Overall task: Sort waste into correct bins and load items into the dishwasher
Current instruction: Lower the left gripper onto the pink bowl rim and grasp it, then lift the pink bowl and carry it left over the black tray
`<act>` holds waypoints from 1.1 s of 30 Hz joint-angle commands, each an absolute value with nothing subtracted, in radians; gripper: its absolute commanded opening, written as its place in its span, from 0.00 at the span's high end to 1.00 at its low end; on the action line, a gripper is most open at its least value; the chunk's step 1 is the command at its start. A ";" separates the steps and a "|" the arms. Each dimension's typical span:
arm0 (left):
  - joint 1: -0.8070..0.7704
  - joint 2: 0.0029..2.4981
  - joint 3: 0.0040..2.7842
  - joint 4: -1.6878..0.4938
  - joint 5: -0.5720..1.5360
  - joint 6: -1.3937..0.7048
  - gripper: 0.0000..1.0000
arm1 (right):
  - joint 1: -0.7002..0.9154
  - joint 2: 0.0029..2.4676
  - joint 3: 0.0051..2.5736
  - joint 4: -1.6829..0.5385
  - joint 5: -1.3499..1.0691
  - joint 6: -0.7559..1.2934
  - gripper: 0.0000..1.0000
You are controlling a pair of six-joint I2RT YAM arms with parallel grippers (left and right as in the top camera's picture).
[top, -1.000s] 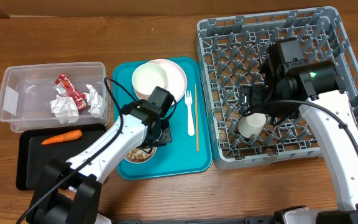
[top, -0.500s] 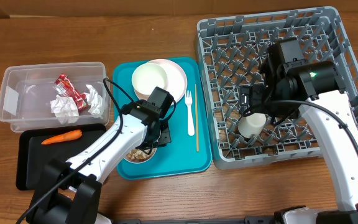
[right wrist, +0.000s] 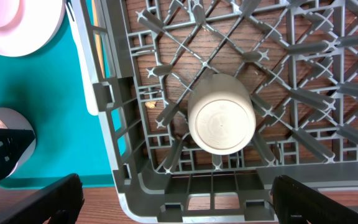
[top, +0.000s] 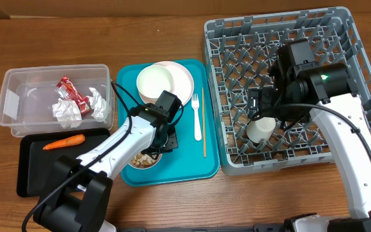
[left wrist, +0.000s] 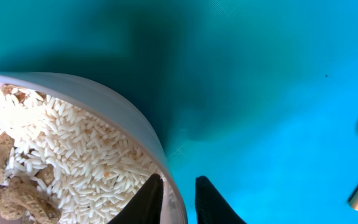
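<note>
Now | left end effector [left wrist: 178,182] straddles bowl [left wrist: 124,115] rim | wrist-only rice [left wrist: 86,143] | right end effector [right wrist: 176,185] apart

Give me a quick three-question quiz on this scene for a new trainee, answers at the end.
1. True or false: the carrot lies in the clear tub.
2. Which item sits in the grey rack? A fork, B cup, C plate.
3. Fill in: the left hand straddles the rim of the ___ holding rice.
Key: 1 false, it lies in the black tray; 2 B; 3 bowl.
</note>
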State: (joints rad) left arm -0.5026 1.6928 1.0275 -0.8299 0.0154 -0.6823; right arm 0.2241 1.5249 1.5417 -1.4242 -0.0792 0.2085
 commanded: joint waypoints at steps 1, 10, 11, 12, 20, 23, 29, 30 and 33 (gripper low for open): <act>-0.506 1.699 1.034 -0.830 0.024 -0.696 0.82 | 0.227 1.514 1.562 -1.420 -0.084 0.202 0.00; -0.503 1.699 1.037 -0.836 0.027 -0.696 0.91 | 0.227 1.514 1.562 -1.420 -0.084 0.202 0.00; -0.503 1.699 1.037 -0.836 0.027 -0.696 0.95 | 0.227 1.514 1.562 -1.420 -0.084 0.202 0.00; -0.503 1.699 1.037 -0.836 0.027 -0.696 0.96 | 0.227 1.514 1.562 -1.420 -0.084 0.202 0.00; -0.502 1.698 1.055 -0.854 0.027 -0.696 0.96 | 0.227 1.514 1.562 -1.420 -0.084 0.202 0.00; -0.502 1.695 1.089 -0.893 0.009 -0.695 0.96 | 0.227 1.514 1.562 -1.420 -0.084 0.202 0.00; -0.503 1.664 1.183 -0.998 -0.099 -0.635 0.96 | 0.227 1.514 1.562 -1.420 -0.084 0.202 0.00; -0.503 1.658 1.196 -1.007 -0.097 -0.615 0.96 | 0.227 1.514 1.562 -1.420 -0.084 0.202 0.00; -0.503 1.644 1.224 -1.037 -0.115 -0.606 0.96 | 0.227 1.514 1.562 -1.420 -0.084 0.202 0.00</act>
